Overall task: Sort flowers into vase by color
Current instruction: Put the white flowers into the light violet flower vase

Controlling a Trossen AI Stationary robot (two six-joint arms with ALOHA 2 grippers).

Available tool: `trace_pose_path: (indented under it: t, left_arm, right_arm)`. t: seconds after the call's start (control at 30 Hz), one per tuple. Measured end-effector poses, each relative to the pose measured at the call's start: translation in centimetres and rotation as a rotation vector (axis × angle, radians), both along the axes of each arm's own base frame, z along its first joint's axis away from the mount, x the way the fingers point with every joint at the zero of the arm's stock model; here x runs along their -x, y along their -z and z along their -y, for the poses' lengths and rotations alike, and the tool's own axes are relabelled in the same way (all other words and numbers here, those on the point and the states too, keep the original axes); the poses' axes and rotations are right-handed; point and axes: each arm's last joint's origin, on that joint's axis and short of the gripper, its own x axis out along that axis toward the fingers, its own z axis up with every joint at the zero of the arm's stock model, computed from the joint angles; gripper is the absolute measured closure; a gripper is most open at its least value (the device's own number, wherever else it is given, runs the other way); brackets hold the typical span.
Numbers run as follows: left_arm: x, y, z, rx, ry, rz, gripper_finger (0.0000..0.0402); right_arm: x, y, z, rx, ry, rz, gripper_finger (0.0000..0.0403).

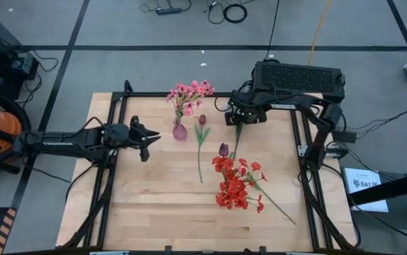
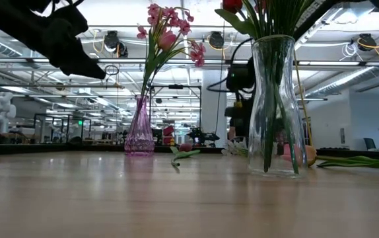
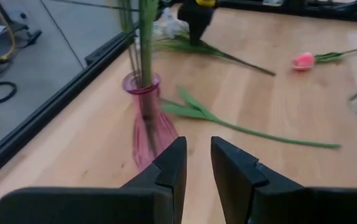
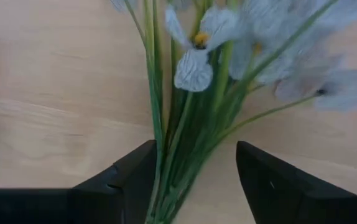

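Observation:
A pink vase (image 1: pixel 180 130) near the far edge holds pink flowers (image 1: pixel 189 95). A clear vase (image 2: pixel 275 119) nearer the front holds red flowers (image 1: pixel 233 185). A maroon tulip (image 1: pixel 202 120) lies beside the pink vase on its long stalk. A second bud (image 3: pixel 303 60) lies toward the middle. My right gripper (image 4: pixel 194 162) points down at the far edge, open. Its fingers stand on either side of the green stalks of the pale blue-white sprig (image 4: pixel 197 68), which lies on the table. My left gripper (image 3: pixel 198 152) hovers left of the pink vase (image 3: pixel 146 118), open by a narrow gap, with nothing in it. My right gripper straddles the sprig's bundled stalks (image 4: pixel 166 155) from above. The stalks run close by one finger's inner face (image 4: pixel 142 171). Whether that finger touches them I cannot tell.
A green stalk (image 2: pixel 358 160) lies on the table to the right of the clear vase. The table's black frame rails (image 1: pixel 310 177) run along both sides. Bare wood lies at the near left (image 1: pixel 147 212).

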Motion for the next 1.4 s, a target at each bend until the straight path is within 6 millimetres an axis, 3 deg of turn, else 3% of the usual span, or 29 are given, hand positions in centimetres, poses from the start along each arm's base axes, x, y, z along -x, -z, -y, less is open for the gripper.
trace_pose_path:
  t: [0.2, 0.3, 0.4, 0.63, 0.73, 1.0, 1.27, 1.4]
  left_arm:
    - [0.0, -0.1, -0.5, -0.019, -0.028, -0.001, 0.0323]
    - [0.1, -0.1, -0.7, -0.021, -0.045, -0.001, 0.0323]
    - [0.1, -0.1, -0.9, -0.021, -0.059, -0.001, 0.0323]
    - [0.1, -0.1, -1.0, -0.022, -0.068, -0.001, 0.0323]
    - [0.1, -0.1, -1.1, -0.029, -0.083, -0.003, 0.0323]
    - [0.1, -0.1, -1.1, -0.035, -0.094, -0.001, 0.0323]
    - [-0.1, -0.7, -1.1, -0.044, -0.098, 0.068, 0.0323]
    - [-0.5, -1.5, -1.0, -0.028, -0.037, 0.165, 0.0323]
  right_arm:
    - [-0.4, 2.0, 0.1, -0.026, 0.009, -0.049, 0.0178]
    - [-0.5, 2.6, 0.2, -0.031, 0.007, -0.067, 0.0193]
    - [-0.5, 2.7, 0.1, -0.031, 0.007, -0.070, 0.0236]
    - [-0.8, 2.1, -0.2, -0.023, -0.008, -0.036, 0.0383]
    - [-0.8, 1.4, -0.9, -0.017, -0.027, -0.027, 0.0390]
    - [-0.3, -5.1, -4.2, 0.143, -0.050, 0.080, 0.0398]
    - [3.2, -13.6, -8.0, 0.473, -0.077, 0.236, 0.0398]
    - [4.9, -16.3, -9.1, 0.548, -0.166, 0.322, 0.0398]
